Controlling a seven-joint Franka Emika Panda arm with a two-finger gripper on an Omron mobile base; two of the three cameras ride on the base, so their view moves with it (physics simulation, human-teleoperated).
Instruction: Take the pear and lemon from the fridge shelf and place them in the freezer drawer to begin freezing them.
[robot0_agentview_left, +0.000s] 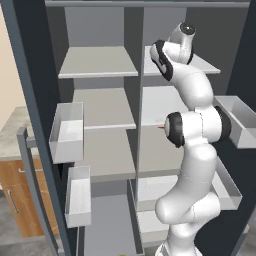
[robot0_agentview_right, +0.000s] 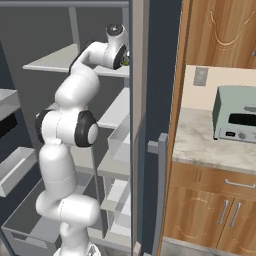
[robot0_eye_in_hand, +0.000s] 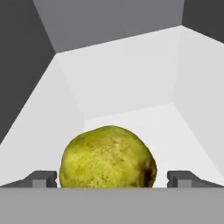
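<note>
**Pear between spread fingers on the upper fridge shelf**

The pear (robot0_eye_in_hand: 108, 157), yellow-green and mottled, lies on the pale fridge shelf (robot0_eye_in_hand: 131, 78); its lower part is hidden behind the gripper body. The gripper (robot0_eye_in_hand: 112, 179) stands released, one fingertip either side of the fruit and clear of it. From the base cameras the arm (robot0_agentview_left: 192, 135) reaches to the upper right shelf, its wrist hiding most of the fruit. The right base view adds a toaster oven (robot0_agentview_right: 235, 116) on a marble counter (robot0_agentview_right: 200, 145).

A yellow-green fruit (robot0_eye_in_hand: 108, 157) mottled with brown speckles sits on a pale grey-white fridge shelf (robot0_eye_in_hand: 131, 87); the two finger tips (robot0_eye_in_hand: 41, 178) beside it are dark grey. The arm (robot0_agentview_left: 192, 150) is glossy white with black joint bands; the fridge walls (robot0_agentview_left: 30, 75) are dark slate grey, the door bins (robot0_agentview_left: 67, 131) whitish; cabinets (robot0_agentview_right: 210, 215) are warm orange-brown wood, the counter (robot0_agentview_right: 210, 142) speckled beige-grey, the toaster oven (robot0_agentview_right: 235, 115) pale sage green.
</note>
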